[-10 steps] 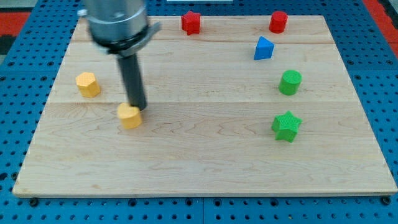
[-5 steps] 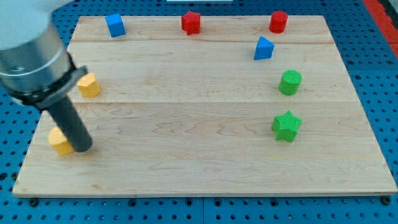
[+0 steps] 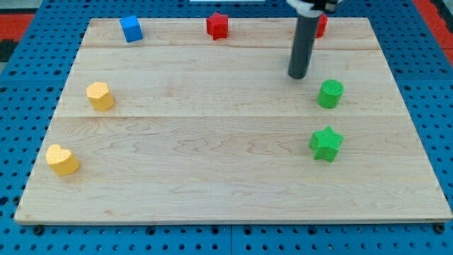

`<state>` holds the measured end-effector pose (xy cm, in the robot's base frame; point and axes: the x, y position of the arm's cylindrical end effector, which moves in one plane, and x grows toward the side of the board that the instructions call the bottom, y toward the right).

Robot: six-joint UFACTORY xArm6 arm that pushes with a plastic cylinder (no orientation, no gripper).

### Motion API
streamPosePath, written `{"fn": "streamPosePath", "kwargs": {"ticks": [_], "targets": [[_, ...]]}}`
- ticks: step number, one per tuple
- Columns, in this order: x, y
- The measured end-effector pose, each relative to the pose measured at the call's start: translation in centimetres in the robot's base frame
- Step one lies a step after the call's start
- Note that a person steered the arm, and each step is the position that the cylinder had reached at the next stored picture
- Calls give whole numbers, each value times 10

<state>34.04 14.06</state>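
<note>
My tip point(image 3: 298, 76) rests on the board in the view's upper right, just left of and above the green cylinder point(image 3: 330, 93), with a small gap between them. The dark rod rises from it and covers most of the red cylinder point(image 3: 323, 27) at the top edge. No blue block shows beside the rod; one may be hidden behind it. The green star point(image 3: 325, 144) lies below the green cylinder.
A red star point(image 3: 217, 26) and a blue cube point(image 3: 130, 28) sit along the wooden board's point(image 3: 212, 177) top edge. A yellow block point(image 3: 100, 95) lies at the left, and a yellow heart point(image 3: 62, 159) near the lower left edge.
The tip pushed the yellow heart down-left to the lower left edge, then left it and swung across to the upper right. The blue wedge seen there earlier no longer shows.
</note>
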Motion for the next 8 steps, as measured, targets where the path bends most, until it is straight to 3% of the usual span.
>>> {"fn": "streamPosePath", "kwargs": {"ticks": [1,2,3,4,6,8], "targets": [[-11,32],[-48,16],[-55,-55],[-19,-118],[-73,-97],[29,-80]]}}
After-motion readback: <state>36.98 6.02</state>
